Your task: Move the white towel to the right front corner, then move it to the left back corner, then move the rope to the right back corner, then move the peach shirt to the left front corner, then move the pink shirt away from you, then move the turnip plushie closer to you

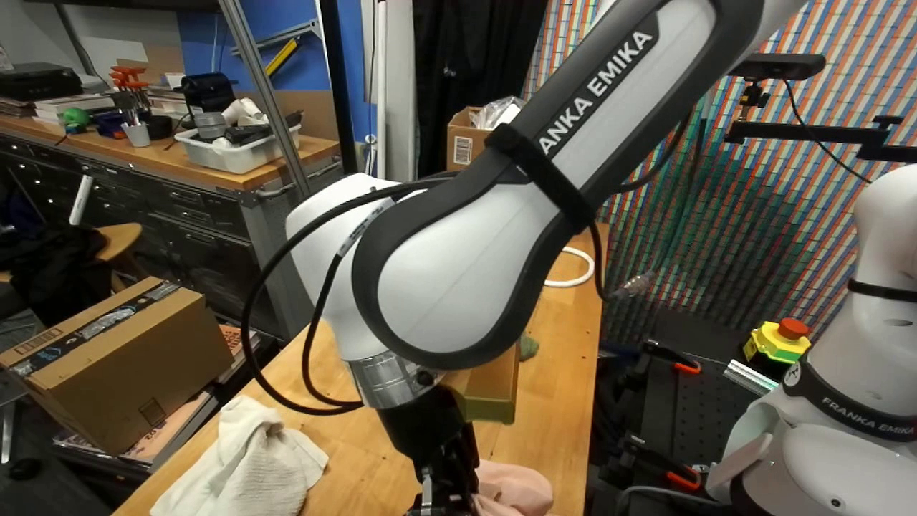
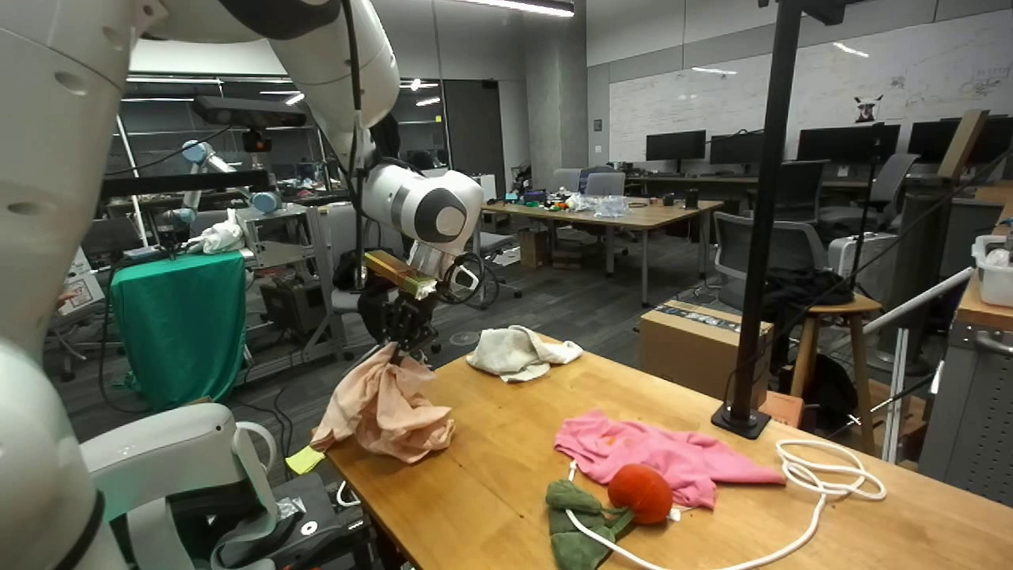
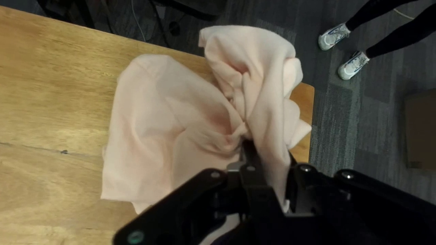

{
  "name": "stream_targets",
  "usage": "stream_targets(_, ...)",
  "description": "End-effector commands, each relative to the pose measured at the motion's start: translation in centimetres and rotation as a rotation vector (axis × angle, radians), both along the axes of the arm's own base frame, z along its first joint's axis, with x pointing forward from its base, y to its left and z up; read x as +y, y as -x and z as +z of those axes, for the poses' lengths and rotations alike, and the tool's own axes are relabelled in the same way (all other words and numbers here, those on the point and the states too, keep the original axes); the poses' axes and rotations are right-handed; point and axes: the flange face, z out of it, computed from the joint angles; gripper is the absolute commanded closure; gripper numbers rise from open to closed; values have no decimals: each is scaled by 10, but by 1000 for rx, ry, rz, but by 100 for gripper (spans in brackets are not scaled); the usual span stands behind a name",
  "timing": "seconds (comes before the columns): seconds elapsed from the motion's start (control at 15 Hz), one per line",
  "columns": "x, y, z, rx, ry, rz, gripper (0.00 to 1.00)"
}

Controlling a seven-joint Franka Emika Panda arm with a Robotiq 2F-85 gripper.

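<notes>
Slanting down from the right in an exterior view, the white-and-black jointed robot arm (image 1: pixel 458 279) folds at a rounded joint, so that the black two-fingered gripper (image 3: pixel 267 154) points downward above a corner of the tan wooden surface (image 2: pixel 491 475). Its fingers are clamped on a gathered fold of the pale peach-beige fabric shirt (image 2: pixel 392 419); the cloth peaks between them, and its lower folds spread close to that corner, overlapping one edge in the wrist view.

Seen in an exterior view, this shirt is at the surface's left end. Apart from it, on the far side, the off-white soft towel (image 2: pixel 514 355) lies crumpled. Well to the right lies the bright salmon-pink fabric shirt (image 2: pixel 665 455). Just on its near side sits the round orange-red plush turnip with dark green leaves (image 2: pixel 639 495). The long thin white rope (image 2: pixel 825 492) runs by those leaves and curls into loose loops at the right.
</notes>
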Motion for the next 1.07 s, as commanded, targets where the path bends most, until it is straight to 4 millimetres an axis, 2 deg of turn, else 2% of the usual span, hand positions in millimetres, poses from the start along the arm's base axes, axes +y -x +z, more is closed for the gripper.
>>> stream_targets(0.0,2,-9,5,19,-3,-29,50)
stream_targets(0.4,-5,-17,5,-24,45,-33,5)
stream_targets(0.47,-9,-21,5,-51,73,-24,1)
stream_targets(0.73,-40,-44,6,-210,221,28,0)
stream_targets(1.0,-83,-76,13,-376,322,11,0)
